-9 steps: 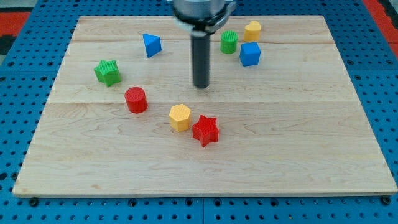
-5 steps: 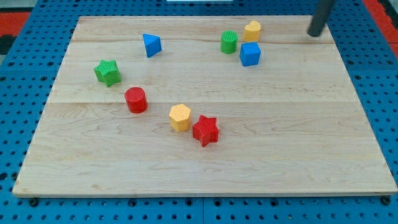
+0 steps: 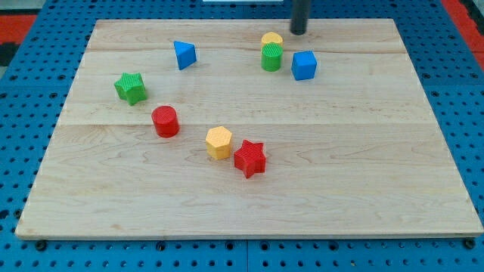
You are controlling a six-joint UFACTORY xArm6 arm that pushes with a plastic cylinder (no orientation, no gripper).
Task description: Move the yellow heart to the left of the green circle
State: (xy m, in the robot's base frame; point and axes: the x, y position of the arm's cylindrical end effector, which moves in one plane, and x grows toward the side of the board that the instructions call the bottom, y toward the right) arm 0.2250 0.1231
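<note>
The yellow heart sits near the view's top, right behind and touching the green circle, partly hidden by it. My tip is at the board's top edge, just to the right of the yellow heart, a small gap away. The rod rises out of the view's top.
A blue cube stands right of the green circle. A blue triangle is at the top left, a green star at the left, a red cylinder, a yellow hexagon and a red star in the middle.
My tip swung from the board's middle to the top right, then came left. The yellow heart slid left, from the green circle's right to behind it. The green circle shifted slightly left.
</note>
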